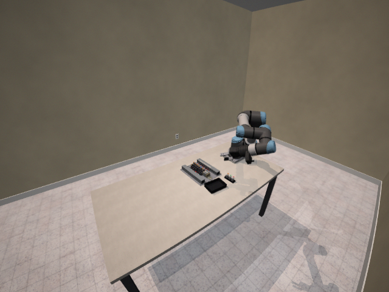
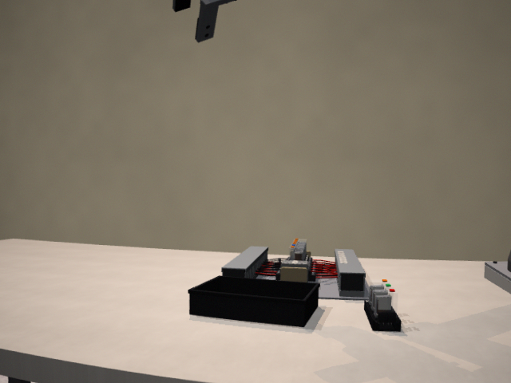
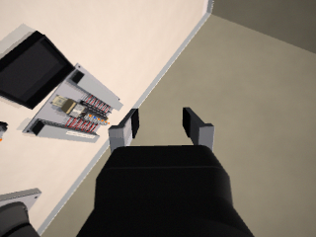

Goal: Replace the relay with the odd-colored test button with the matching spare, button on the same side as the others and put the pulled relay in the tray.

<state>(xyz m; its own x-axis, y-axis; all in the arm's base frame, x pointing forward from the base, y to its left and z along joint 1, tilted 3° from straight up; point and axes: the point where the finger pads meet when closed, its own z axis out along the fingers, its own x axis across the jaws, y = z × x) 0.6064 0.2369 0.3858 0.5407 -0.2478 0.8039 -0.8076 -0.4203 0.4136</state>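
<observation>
My gripper (image 1: 223, 156) (image 2: 192, 22) (image 3: 160, 117) is open and empty, high above the table and away from the parts. The relay row (image 2: 299, 248) (image 3: 98, 119) stands on the panel between two grey ducts. Its visible buttons look orange, with one blue button (image 2: 293, 245) near the front end. The black spare holder (image 1: 230, 180) (image 2: 386, 324) carries three clear relays upright, with an orange button (image 2: 384, 280) at the back, a green one (image 2: 388, 285) in the middle and a red one (image 2: 392, 290) in front. The black tray (image 1: 219, 189) (image 2: 251, 306) (image 3: 30, 71) shows nothing inside. Seating depth is too small to tell.
Grey ducts (image 2: 247, 262) (image 2: 350, 263) rise on both sides of the row, with red wires (image 2: 326, 267) between. A beige block (image 2: 293, 274) stands at the row's near end. The tray is in front of the panel, and the spare holder is beside it, toward the robot base.
</observation>
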